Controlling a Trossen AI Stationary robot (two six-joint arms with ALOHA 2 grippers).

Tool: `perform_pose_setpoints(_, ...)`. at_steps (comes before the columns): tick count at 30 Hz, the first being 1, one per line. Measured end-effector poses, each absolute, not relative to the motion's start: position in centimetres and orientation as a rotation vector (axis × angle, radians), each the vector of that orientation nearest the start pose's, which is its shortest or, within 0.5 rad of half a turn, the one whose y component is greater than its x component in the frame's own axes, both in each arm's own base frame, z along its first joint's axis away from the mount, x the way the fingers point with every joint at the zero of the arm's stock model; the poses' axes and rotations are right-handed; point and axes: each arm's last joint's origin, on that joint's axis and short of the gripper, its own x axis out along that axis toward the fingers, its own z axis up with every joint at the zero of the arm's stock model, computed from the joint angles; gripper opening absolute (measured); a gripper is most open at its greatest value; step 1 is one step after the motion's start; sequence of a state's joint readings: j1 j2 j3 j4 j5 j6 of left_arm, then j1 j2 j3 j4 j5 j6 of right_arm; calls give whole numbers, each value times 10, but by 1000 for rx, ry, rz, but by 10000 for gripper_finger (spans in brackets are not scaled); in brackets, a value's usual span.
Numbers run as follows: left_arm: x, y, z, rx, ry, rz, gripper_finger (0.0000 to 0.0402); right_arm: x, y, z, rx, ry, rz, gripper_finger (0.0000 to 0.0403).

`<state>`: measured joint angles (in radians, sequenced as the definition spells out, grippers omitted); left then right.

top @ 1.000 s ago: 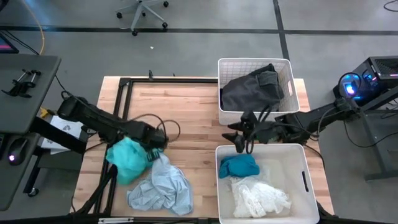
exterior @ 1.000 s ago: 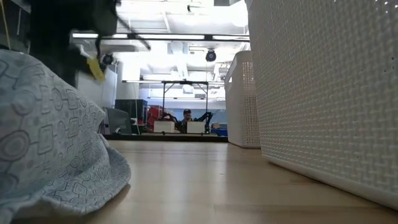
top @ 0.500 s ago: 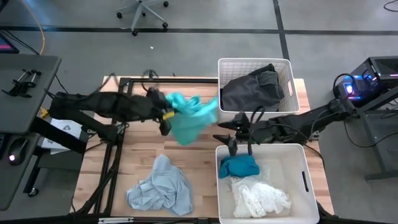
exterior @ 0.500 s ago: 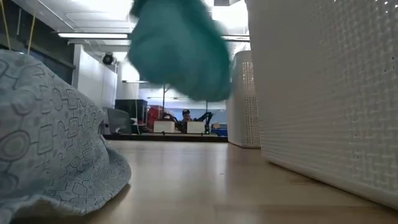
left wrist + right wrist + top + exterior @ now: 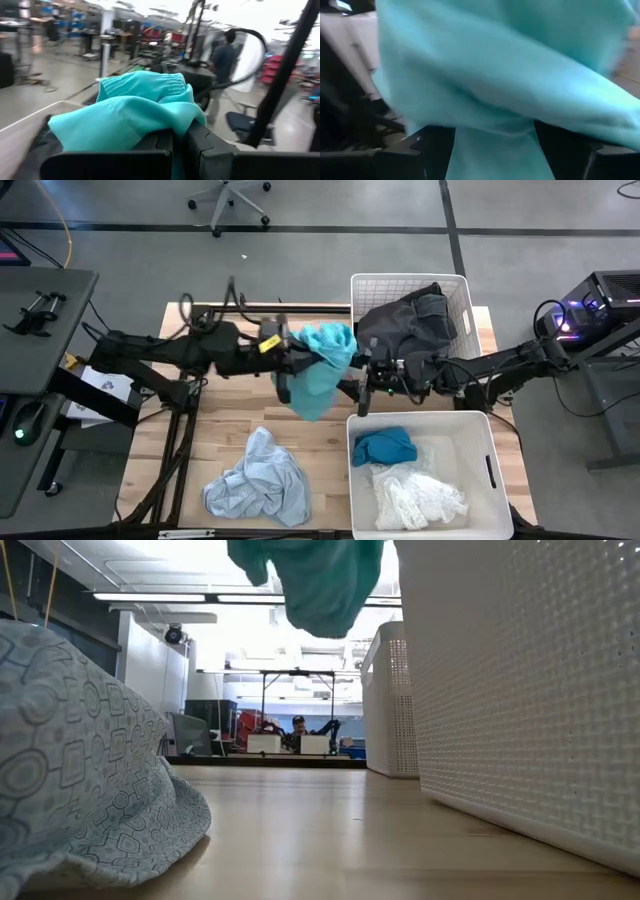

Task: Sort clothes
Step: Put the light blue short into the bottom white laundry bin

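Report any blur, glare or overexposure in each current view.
High view: sharp, evenly lit. Low view: ceiling lights blown out, teal garment soft overhead. Left wrist view: background streaked, upper right washed out. Right wrist view: teal cloth fills the frame, smeared.

Pale wooden bench [image 5: 300, 435], planked, on a grey floor [image 5: 320, 260]. Two white woven-textured bins on its right side: far bin [image 5: 462, 300] at the back edge, near bin [image 5: 490, 480] at the front, just apart. Black tube frame [image 5: 200, 315] along the bench's left and back. Wheeled office chair [image 5: 228, 198] well beyond the bench. Dark side table [image 5: 40, 320] off to the left. In the low view, a seated person [image 5: 300, 728] far off in the room; in the left wrist view, a standing person [image 5: 222, 65] in a dark top
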<state>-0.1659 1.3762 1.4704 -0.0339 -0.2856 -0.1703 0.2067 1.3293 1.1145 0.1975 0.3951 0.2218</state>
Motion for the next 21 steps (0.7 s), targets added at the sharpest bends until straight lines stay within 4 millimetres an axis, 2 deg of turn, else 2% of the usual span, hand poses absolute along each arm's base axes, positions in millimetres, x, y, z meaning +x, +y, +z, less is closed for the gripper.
perform_pose_setpoints(5,326,-42,438,-196,-86,60,1,301,50,373,191,-74,-38,260)
perform_pose_setpoints(8,336,-40,431,-215,-84,37,1,300,51,377,198,-112,-27,240)
perform_pose_setpoints(11,344,-38,426,-253,-72,0,1,300,51,380,205,-147,-22,179)
perform_pose_setpoints(15,346,-37,425,-250,-72,-15,1,299,52,382,213,-165,-15,47)
perform_pose_setpoints(16,345,-37,426,-239,-75,-15,2,297,55,383,212,-166,-8,25)
perform_pose_setpoints(21,329,-38,439,-152,-91,-17,24,277,70,396,229,-184,-14,21)
